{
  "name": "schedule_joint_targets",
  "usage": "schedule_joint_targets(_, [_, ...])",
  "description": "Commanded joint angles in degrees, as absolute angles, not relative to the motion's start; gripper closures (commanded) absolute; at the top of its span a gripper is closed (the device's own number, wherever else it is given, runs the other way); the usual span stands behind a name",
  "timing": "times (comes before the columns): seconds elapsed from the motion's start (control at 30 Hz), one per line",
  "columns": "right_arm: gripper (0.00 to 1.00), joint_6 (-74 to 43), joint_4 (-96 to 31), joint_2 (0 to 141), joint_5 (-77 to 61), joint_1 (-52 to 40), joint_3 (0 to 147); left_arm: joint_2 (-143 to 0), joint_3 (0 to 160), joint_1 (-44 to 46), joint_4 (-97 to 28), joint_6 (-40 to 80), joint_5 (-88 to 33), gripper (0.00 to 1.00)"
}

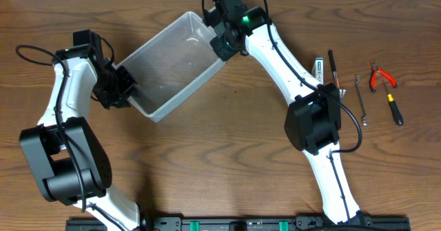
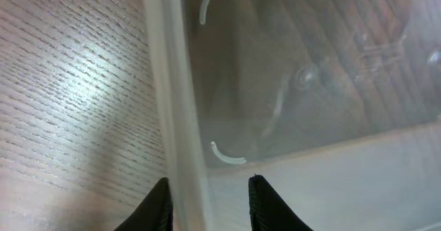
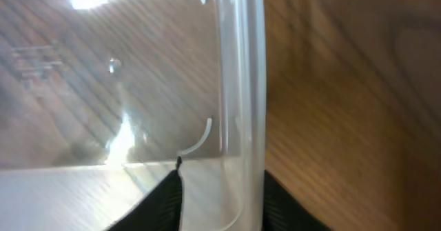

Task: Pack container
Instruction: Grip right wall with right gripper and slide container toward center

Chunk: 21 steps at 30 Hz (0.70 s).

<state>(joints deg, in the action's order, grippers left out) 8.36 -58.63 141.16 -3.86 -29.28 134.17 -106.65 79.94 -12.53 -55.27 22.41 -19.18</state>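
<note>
The clear plastic container [image 1: 172, 58] lies slantwise on the wooden table at the upper left, with nothing in it. My left gripper [image 1: 127, 86] straddles the rim at its lower-left end, one finger inside and one outside, still partly open around the wall. My right gripper [image 1: 217, 34] straddles the rim at its upper-right end in the same way. In the left wrist view the rim runs between my fingers [image 2: 208, 203], and the container [image 2: 310, 86] fills the right side. In the right wrist view my fingers [image 3: 222, 203] enclose the rim, and the container [image 3: 103, 86] fills the left side.
At the right of the table lie a small blue-and-white box [image 1: 319, 67], a dark thin tool [image 1: 333, 65], a metal hex key [image 1: 360, 100], red-handled pliers [image 1: 380, 76] and a yellow-and-black screwdriver [image 1: 394, 110]. A black rail [image 1: 234, 224] runs along the front edge.
</note>
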Motion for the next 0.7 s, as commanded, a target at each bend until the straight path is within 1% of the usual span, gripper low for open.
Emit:
schedule_joint_targets(0.0, [0.74,8.43,-60.25,140.97,-1.34,-29.65,134.82,-107.39,79.72,-12.40,-55.66,21.50,-19.51,0.74])
schedule_joint_targets(0.07, [0.75,8.43,-61.30,140.97,0.12,-29.65,134.82,-107.39,79.72,-12.40,-55.66,21.47,-19.51,0.74])
schedule_joint_targets(0.2, [0.81,8.40,-64.05,140.97,1.76,-29.43,134.82,-107.39,79.72,-11.49,-55.64,21.47,-19.51,0.74])
schedule_joint_targets(0.3, [0.83,7.25,-65.80,140.97,1.78,-28.86,134.82,-107.37,79.72,-9.93,-55.55,21.47,-19.51,0.74])
schedule_joint_targets(0.53, [0.87,2.37,-69.84,140.90,1.74,-25.80,134.85,-107.39,79.72,-4.29,-54.28,21.50,-19.51,0.74])
schedule_joint_targets(0.67, [0.88,2.13,-72.42,140.90,1.72,-23.86,134.85,-107.39,79.72,-0.75,-52.95,21.52,-19.51,0.74])
